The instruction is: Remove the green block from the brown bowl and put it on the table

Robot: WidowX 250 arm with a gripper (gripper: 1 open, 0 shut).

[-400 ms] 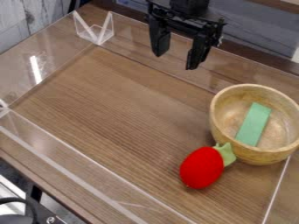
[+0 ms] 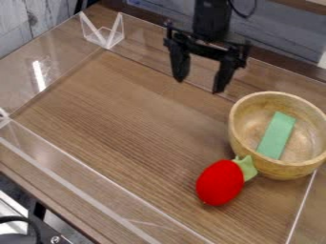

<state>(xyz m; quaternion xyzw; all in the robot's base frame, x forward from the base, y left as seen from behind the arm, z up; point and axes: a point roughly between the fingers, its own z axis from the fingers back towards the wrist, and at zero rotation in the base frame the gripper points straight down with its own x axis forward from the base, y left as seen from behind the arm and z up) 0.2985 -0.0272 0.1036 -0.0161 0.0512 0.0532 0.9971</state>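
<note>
We judge the green block (image 2: pixel 277 134) light, stiff and smooth, best pinched across its two long edges near the middle. It is a pale mint, flat, elongated slab lying inside the brown bowl (image 2: pixel 246 104), tilted against the pale inner wall. The gripper (image 2: pixel 204 76) hangs empty up and left of the bowl, jaws spread wide, pointing down at the table (image 2: pixel 114 114).

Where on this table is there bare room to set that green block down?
The wide wood stretch of the table left of the brown bowl and red strawberry toy, out to the clear walls, is bare. The right corner is crowded: bowl holding the green block, toy touching it.
</note>
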